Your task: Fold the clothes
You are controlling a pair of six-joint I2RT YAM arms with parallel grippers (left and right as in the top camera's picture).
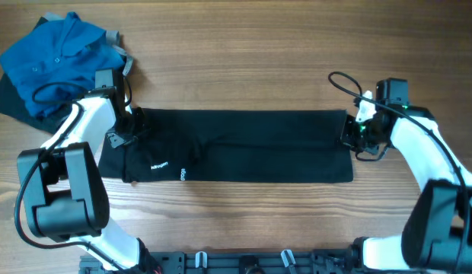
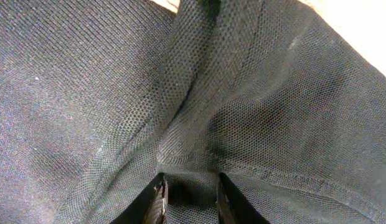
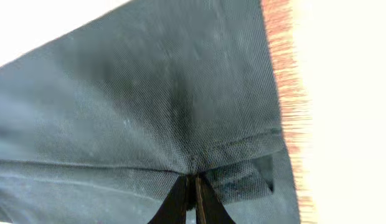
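Note:
The black garment (image 1: 243,144) lies as a long flat band across the table's middle, with its white logo (image 1: 159,165) and white tag (image 1: 183,174) near the left front. My left gripper (image 1: 133,122) is at the band's far left corner. In the left wrist view its jaws (image 2: 190,199) are part open around a bunched fold of the black fabric (image 2: 87,93). My right gripper (image 1: 349,131) is at the band's right end. In the right wrist view its jaws (image 3: 194,186) are pinched shut on the hem of the garment (image 3: 149,106).
A bright blue collared shirt (image 1: 53,57) lies bunched at the back left corner, over a dark cloth (image 1: 6,100) and beside a bit of grey cloth (image 1: 118,39). Bare wooden table (image 1: 243,221) surrounds the garment.

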